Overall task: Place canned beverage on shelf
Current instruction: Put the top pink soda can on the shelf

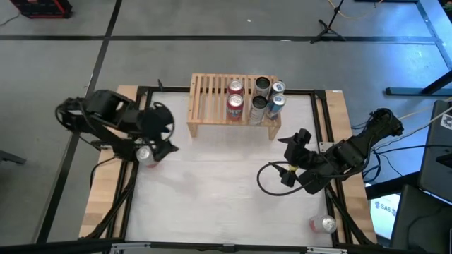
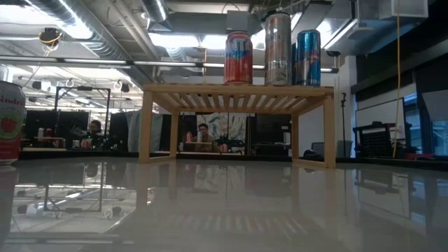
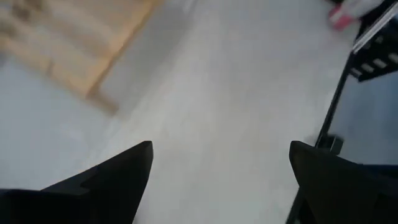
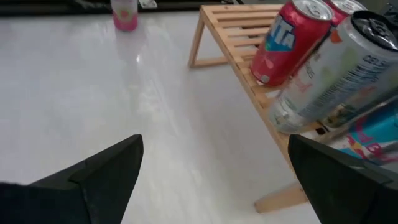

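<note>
You had the low light-wood slatted shelf (image 1: 212,106) at twelve o'clock on the white tabletop (image 1: 219,197), with six upright cans on its right half. A red-pink can (image 1: 146,154) stood at nine o'clock beside the left end effector (image 1: 164,147), released. Another pink can (image 1: 323,224) sat at five o'clock, well apart from the right end effector (image 1: 295,143), released and empty.

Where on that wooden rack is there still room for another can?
The shelf is bare on its whole left half, slats open to the left of the red cans. The right half is crowded: six cans in two rows, red, silver and blue.
</note>
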Tool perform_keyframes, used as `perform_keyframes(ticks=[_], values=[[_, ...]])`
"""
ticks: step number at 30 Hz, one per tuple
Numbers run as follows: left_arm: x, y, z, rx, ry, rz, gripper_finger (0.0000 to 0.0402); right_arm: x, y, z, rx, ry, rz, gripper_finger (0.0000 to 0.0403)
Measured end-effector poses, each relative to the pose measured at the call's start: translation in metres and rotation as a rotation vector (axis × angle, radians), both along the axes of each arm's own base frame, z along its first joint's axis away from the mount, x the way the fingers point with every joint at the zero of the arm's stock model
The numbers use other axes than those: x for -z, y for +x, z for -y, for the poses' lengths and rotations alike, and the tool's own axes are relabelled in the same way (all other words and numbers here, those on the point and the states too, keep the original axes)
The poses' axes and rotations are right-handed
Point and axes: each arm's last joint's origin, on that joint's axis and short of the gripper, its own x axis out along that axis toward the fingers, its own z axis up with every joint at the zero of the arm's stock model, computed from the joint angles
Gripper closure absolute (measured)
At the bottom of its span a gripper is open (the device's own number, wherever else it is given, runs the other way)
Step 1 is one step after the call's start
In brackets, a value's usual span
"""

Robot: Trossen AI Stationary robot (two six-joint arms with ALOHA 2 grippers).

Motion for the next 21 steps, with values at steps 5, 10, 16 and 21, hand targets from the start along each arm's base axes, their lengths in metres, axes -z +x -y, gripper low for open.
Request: perform_keyframes(ticks=[5,10,16,21], values=[[0.03,-0.036,-0.005,-0.079,-0.097,-0.081,0.0034,-0.003,0.003,-0.002,0.001,0.03,0.044,0.0013],[0.052,-0.05,-0.009,-0.097,-0.12,-0.14,0.0034,-0.003,0.004,-0.003,0.05,0.102,0.08,0.0013],[0.087,-0.042,-0.011,-0.126,-0.139,-0.295,0.0034,-0.002,0.004,-0.003,0.075,0.177,0.087,0.0013],[0.135,-0.041,-0.014,-0.135,-0.125,-0.499,0.0034,-0.002,0.003,-0.004,0.071,0.184,0.081,0.0013]])
